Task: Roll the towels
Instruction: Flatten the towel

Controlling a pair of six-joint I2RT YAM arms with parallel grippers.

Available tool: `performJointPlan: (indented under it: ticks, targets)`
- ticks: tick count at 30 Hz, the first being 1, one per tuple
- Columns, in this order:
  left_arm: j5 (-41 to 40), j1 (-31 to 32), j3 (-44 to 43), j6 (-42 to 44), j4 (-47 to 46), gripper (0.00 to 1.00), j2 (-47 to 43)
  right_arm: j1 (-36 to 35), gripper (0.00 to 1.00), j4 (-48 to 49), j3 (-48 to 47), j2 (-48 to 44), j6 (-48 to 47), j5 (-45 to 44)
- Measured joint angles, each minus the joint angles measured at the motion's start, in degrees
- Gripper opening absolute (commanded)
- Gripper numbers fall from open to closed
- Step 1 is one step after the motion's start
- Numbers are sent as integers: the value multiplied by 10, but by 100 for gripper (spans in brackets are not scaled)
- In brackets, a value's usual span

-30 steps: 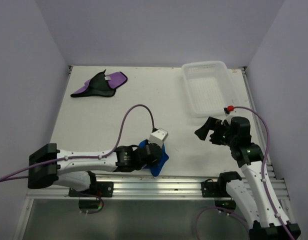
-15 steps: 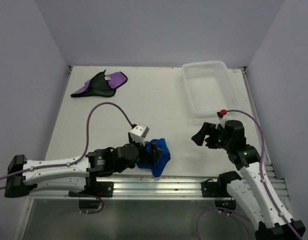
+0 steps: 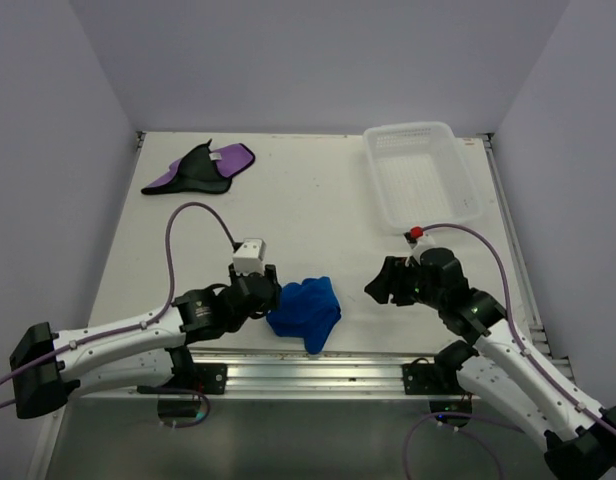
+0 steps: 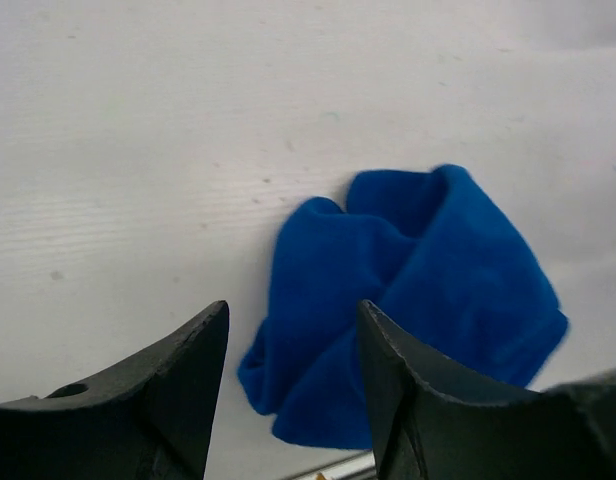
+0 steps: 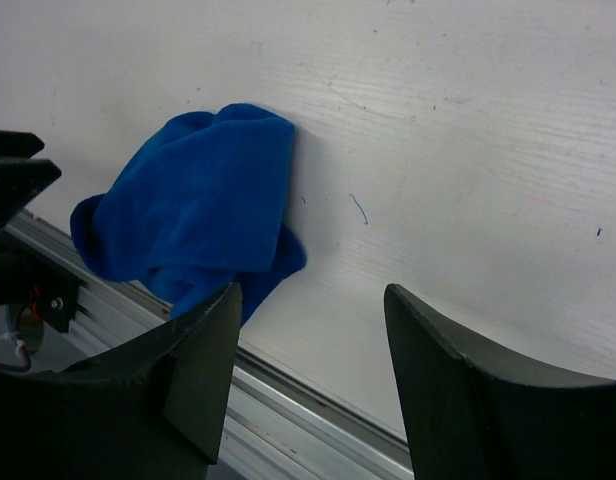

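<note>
The blue towel [image 3: 306, 312] lies bunched in a loose heap near the table's front edge, with nothing holding it. My left gripper [image 3: 274, 296] hovers just to its left, open and empty. In the left wrist view the blue towel [image 4: 408, 300] shows beyond the left gripper [image 4: 293, 310]. My right gripper [image 3: 381, 286] stands open to the towel's right, a short gap away. The right wrist view has the blue towel [image 5: 188, 220] up and to the left of the right gripper [image 5: 311, 292]. The purple and black towel [image 3: 200, 168] lies crumpled at the far left.
A white mesh basket [image 3: 420, 175] stands at the far right of the table. The aluminium rail [image 3: 318, 370] runs along the front edge just below the blue towel. Grey walls close in the table's sides.
My left gripper let go of the blue towel and drew back to the left, leaving it in a heap. My right arm swung down and left towards the towel.
</note>
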State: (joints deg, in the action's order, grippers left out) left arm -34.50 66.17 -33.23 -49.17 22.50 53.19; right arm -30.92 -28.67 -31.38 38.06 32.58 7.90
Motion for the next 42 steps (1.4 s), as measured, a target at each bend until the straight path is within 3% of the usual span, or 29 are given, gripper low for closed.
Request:
performJointPlan:
  ticks: [3,10,19,31,34,38,42]
  targets:
    - [2,-48,1,1,12,56,13,-13,63,2,0,-2,4,-13]
    - [38,-57,-5,8,13,56,68,-17,63,13,21,-7,15,-26]
    - [73,-58,-3,3,3,55,21,-24,62,16,31,-6,26,-29]
    - [139,-58,28,2,-25,40,18,-28,62,26,37,-6,33,-38]
    - [153,-58,43,2,-26,33,19,-28,62,27,38,-1,35,-40]
    - [163,-58,45,1,-30,11,22,-28,62,35,42,11,36,-39]
    - [164,-58,45,2,-33,3,21,-29,59,38,47,14,39,-39]
